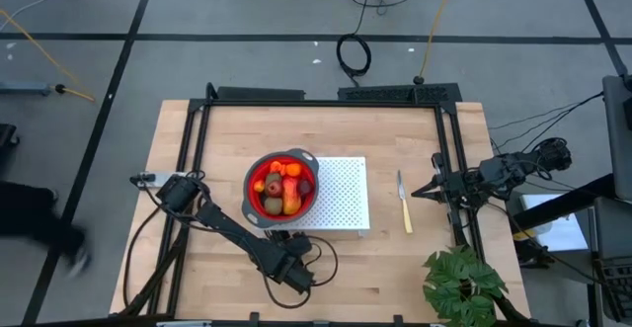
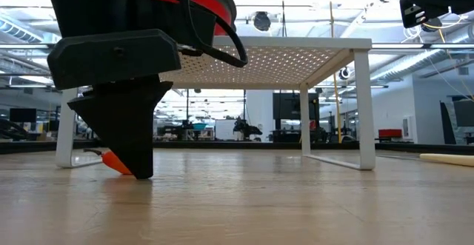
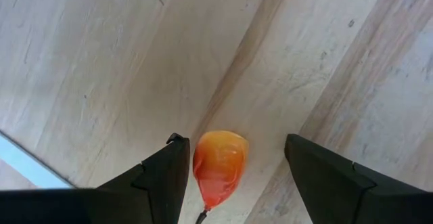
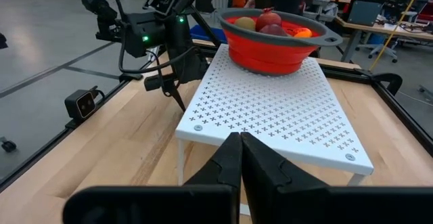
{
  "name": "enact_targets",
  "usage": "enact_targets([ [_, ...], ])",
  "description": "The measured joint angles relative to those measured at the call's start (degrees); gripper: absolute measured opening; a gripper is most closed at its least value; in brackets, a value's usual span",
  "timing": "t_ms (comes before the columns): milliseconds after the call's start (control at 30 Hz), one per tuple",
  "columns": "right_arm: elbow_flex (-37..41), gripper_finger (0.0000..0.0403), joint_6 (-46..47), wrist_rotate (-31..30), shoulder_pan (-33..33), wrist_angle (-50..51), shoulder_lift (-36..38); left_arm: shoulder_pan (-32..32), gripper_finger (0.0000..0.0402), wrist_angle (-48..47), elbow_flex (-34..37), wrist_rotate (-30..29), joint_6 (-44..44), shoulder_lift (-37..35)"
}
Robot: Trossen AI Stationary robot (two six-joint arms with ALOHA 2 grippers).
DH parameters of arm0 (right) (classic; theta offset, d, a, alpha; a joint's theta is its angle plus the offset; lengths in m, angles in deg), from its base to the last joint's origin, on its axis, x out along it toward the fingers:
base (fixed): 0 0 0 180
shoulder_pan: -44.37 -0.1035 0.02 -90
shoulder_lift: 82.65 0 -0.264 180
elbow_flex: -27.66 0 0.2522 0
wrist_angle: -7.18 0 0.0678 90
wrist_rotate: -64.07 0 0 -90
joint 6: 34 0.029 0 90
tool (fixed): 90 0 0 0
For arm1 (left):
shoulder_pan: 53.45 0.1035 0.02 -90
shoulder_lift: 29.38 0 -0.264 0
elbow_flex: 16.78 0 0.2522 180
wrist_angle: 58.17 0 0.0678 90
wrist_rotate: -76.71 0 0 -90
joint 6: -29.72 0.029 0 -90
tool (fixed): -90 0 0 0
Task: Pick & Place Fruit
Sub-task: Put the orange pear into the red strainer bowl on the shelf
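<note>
A small orange-red fruit piece (image 3: 220, 162) lies on the wooden table just in front of the rack, and it also shows in the low view (image 2: 113, 161). My left gripper (image 3: 233, 141) points straight down over it, open, with one finger on each side and the tips at the table (image 2: 138, 172). The red bowl (image 1: 255, 172) stands on a white perforated rack (image 1: 341, 194). It holds the mango-like fruit (image 1: 292, 203), dark red balls and olive ovals. My right gripper (image 4: 240, 149) is shut, hovering at the table's right side (image 1: 415, 191). My left gripper comes at the orange-red piece from above, fingers pointing down. One finger (image 3: 177, 166) stands right against the piece's side (image 3: 197, 163); I cannot tell whether it touches. The other finger (image 3: 304, 163) is well apart. The piece rests on the table.
A yellow-handled knife (image 1: 404, 204) lies on the table right of the rack. A green leafy plant (image 1: 460, 284) stands at the near right corner. The rack's white legs (image 2: 363, 112) stand behind the left gripper. A black frame (image 1: 326, 97) borders the table.
</note>
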Motion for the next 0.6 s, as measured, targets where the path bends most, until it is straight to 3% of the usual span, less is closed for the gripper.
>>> enact_targets([
  [233,0.0,0.0000,0.0,0.0,0.0,0.0,0.0,0.0,0.0232,0.6,0.1,1.1,1.5,0.1],
  [600,0.0,0.0000,0.0,0.0,0.0,0.0,0.0,0.0,0.0119,3.2,0.0,2.8,0.6,0.2],
])
